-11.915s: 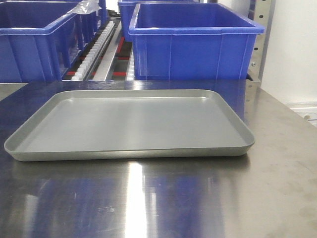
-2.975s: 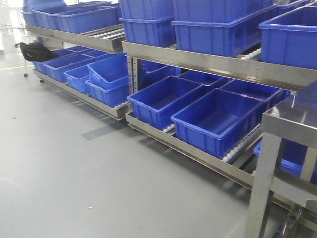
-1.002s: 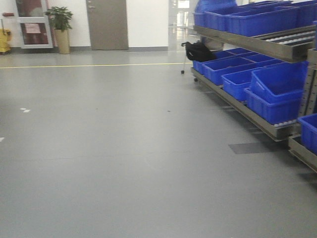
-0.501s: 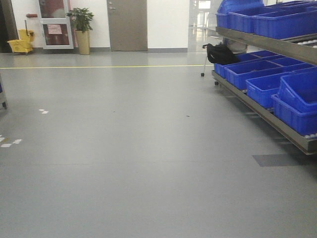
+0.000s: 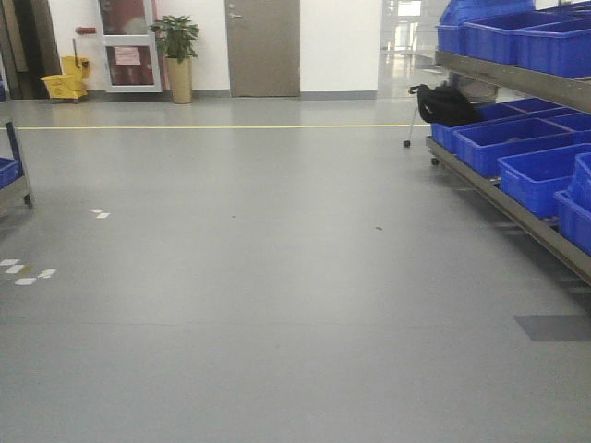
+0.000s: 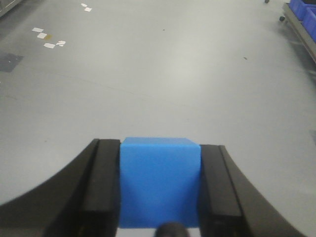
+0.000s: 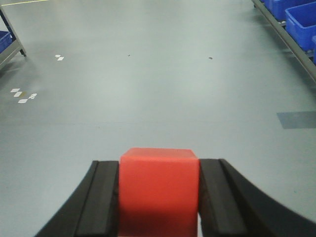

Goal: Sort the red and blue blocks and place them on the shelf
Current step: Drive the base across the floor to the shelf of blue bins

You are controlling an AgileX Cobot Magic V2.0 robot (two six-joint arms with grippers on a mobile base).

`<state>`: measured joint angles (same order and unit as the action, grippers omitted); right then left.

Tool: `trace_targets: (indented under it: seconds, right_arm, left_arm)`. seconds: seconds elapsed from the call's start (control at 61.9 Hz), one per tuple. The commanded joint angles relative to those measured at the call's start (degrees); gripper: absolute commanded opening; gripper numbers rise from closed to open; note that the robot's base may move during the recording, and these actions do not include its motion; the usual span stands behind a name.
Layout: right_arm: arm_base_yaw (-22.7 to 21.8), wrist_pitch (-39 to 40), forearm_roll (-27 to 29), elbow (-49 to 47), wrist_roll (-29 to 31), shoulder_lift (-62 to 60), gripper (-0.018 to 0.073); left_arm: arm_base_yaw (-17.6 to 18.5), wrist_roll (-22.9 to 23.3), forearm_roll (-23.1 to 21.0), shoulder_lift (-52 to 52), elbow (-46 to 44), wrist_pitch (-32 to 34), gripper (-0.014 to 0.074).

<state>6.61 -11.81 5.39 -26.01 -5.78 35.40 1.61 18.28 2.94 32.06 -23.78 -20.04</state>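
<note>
The blue block [image 6: 159,180] sits clamped between the black fingers of my left gripper [image 6: 159,146], which is shut on it above the grey floor. My right gripper [image 7: 158,165] is shut the same way on the red block [image 7: 158,192]. Both cubes fill the gap between the pads. A steel shelf rack [image 5: 513,205] loaded with big blue bins [image 5: 503,138] runs along the right side of the front view. Its near end also shows at the top right of the right wrist view, rack [image 7: 290,35]. Neither gripper shows in the front view.
A wide grey floor [image 5: 277,277] lies ahead. A black bag on a stand [image 5: 446,103] sits by the rack's far end. Another rack's corner [image 5: 14,185] pokes in at the left. A door [image 5: 263,46], potted plant [image 5: 177,55] and yellow mop bucket [image 5: 65,85] line the back wall.
The front view has swung left, away from the grey tray on the steel table, past the bin racks, to open floor. The rack has slid toward the right edge over the last second.
</note>
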Motion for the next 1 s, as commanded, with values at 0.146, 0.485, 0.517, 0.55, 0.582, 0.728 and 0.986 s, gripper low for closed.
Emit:
trace_targets:
  seconds: [0.146,0.485,0.517,0.55,0.582,0.728,0.986]
  right_arm:
    - [-0.2,5.2,-0.5,-1.6,0.4,-0.2,0.0052]
    - [-0.2,5.2,-0.5,-1.6,0.4,-0.2,0.0052]
    - [-0.2,5.2,-0.5,-1.6,0.4,-0.2,0.0052]
    - [-0.2,5.2,-0.5,-1.6,0.4,-0.2,0.0052]
    - [-0.2,5.2,-0.5,-1.6,0.4,-0.2,0.0052]
    - [-0.2,5.2,-0.5,-1.6,0.4,-0.2,0.0052]
    - [-0.2,5.2,-0.5,-1.6,0.4,-0.2,0.0052]
  left_arm:
    - [-0.1,0.6,0.0,-0.1,-1.7,4.6,0.0125]
    - [-0.1,0.6,0.0,-0.1,-1.7,4.6,0.0125]
    - [-0.1,0.6,0.0,-0.1,-1.7,4.6,0.0125]
    - [-0.1,0.6,0.0,-0.1,-1.7,4.6,0.0125]
    - [-0.1,0.6,0.0,-0.1,-1.7,4.6,0.0125]
    - [-0.1,0.6,0.0,-0.1,-1.7,4.6,0.0125]
    - [-0.1,0.6,0.0,-0.1,-1.7,4.6,0.0125]
